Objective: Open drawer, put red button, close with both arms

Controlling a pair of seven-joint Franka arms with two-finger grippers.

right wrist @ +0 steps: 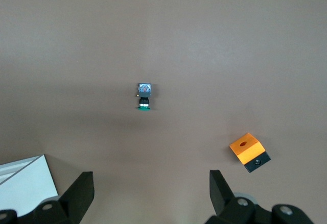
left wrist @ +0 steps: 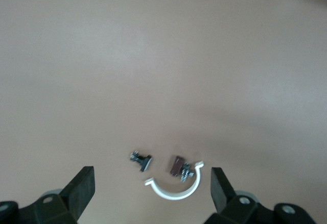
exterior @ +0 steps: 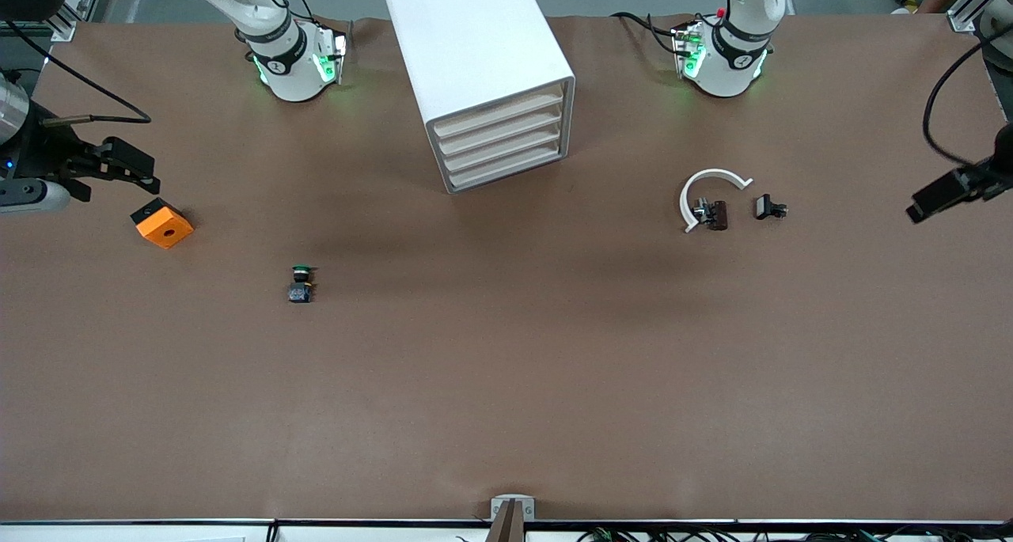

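Opening a drawer of the shut drawer cabinet [exterior: 506,142] should be done with a square, straight pull. The left gripper [left wrist: 151,179] and the right gripper [right wrist: 148,180] are held wide open over the table's ends. What is judged to be the red button [exterior: 717,214] lies inside a white half-ring [exterior: 696,184], toward the left arm's end.

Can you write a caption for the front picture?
Closed drawer unit on a brown table, small parts around it.

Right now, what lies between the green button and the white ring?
Only bare table, in the front view, between green button and white ring; the drawer cabinet stands farther from the camera.
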